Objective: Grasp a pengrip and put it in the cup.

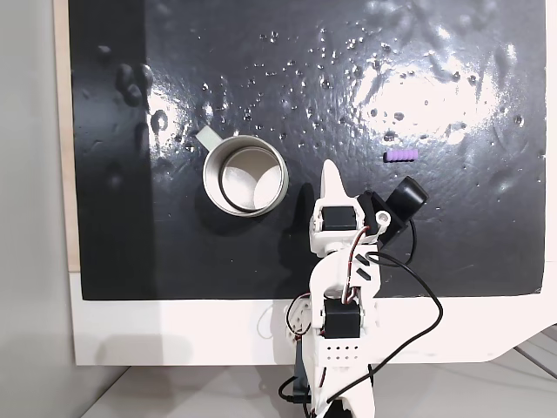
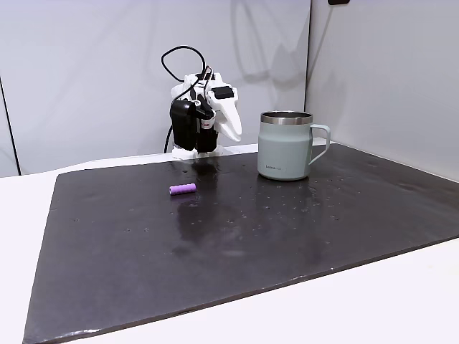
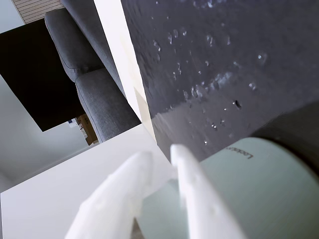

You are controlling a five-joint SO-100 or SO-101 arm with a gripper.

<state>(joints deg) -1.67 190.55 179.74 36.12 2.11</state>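
Nothing picked up yet: the hand [image 1: 331, 171] hangs empty beside the cup [image 1: 244, 177], fingers nearly together. Next, swing toward the pengrip [image 1: 401, 155] and spread wide.

White walls [image 2: 86, 79] back the table; a grey sofa [image 3: 94, 84] stands nearby.

Open black mat [image 1: 418, 235] around the pengrip [image 1: 400, 156], cup [image 1: 244, 178] standing well apart, gripper [image 1: 330, 170] folded between them, fingers apparently nearly together in wrist view.
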